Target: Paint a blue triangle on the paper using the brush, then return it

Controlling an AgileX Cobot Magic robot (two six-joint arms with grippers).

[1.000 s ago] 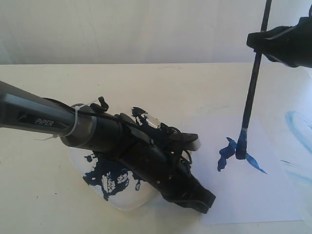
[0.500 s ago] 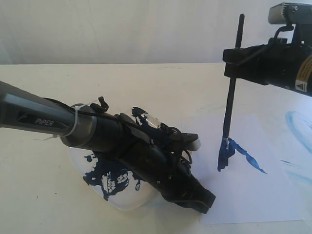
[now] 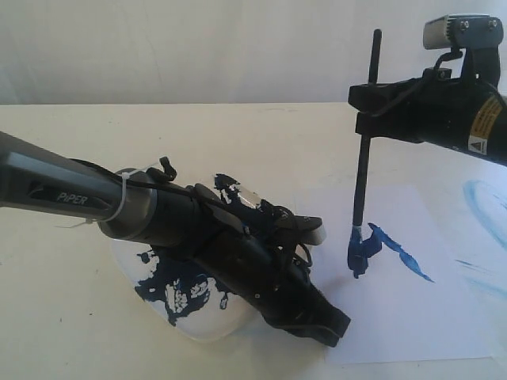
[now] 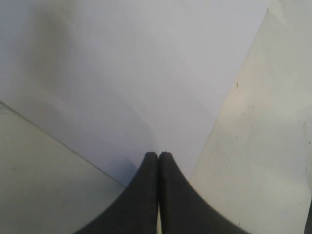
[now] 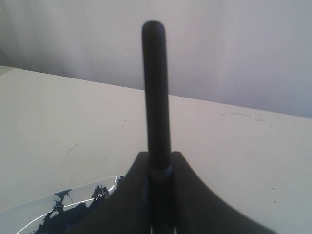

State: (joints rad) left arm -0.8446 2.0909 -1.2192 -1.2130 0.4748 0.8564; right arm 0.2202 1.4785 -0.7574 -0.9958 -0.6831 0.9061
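Note:
The white paper (image 3: 412, 309) lies at the right front of the table. On it are dark-blue strokes (image 3: 392, 247), a short vertical one and a slanted one, joined at the top. The black brush (image 3: 363, 178) stands nearly upright, its blue tip touching the vertical stroke. My right gripper (image 3: 366, 101) is shut on the brush's upper handle (image 5: 157, 97). My left gripper (image 3: 337, 323) is shut and empty, resting low at the paper's near left corner (image 4: 161, 97).
A white square plate (image 3: 186, 297) smeared with dark-blue paint lies under the left arm; its edge shows in the right wrist view (image 5: 68, 207). Light-blue curved smears (image 3: 485, 206) mark the table right of the paper. A pale wall rises behind the table.
The right gripper has carried the brush leftward and lower. The tip moved from the slanted stroke's middle to the short vertical stroke at the left. The left arm is unchanged.

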